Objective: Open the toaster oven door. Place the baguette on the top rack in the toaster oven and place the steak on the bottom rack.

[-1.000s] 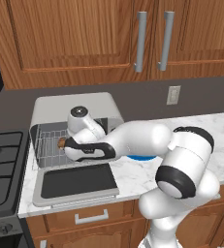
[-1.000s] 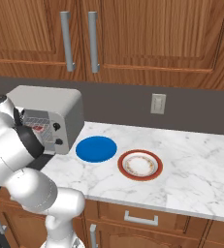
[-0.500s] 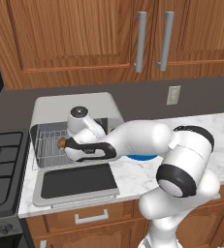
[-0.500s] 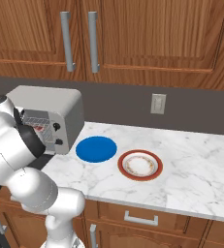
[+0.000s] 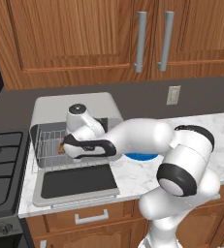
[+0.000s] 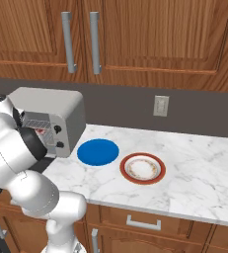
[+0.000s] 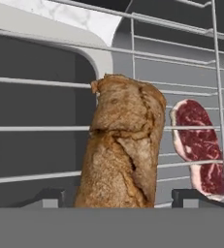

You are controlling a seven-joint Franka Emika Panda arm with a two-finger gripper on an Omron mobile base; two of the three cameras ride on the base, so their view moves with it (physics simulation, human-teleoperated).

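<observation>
The toaster oven (image 5: 74,104) (image 6: 51,111) stands on the counter with its door (image 5: 77,181) folded down flat in front. My gripper (image 5: 65,145) (image 7: 123,196) reaches into the oven mouth and is open, one fingertip on each side of the baguette with a gap to it. The brown baguette (image 7: 123,150) (image 5: 61,147) lies across the bars of the top rack (image 7: 36,128). Under those bars, to the right in the hand view, lies the red steak (image 7: 198,143). I cannot make out the bottom rack beneath it.
A blue plate (image 6: 98,150) and a patterned plate (image 6: 142,168) sit on the marble counter right of the oven. A black stove (image 5: 2,160) borders the counter on the left. Wooden cabinets (image 5: 84,38) hang above.
The arm has stayed at the oven mouth. The jaws have parted from the baguette, which now rests on the rack by itself.
</observation>
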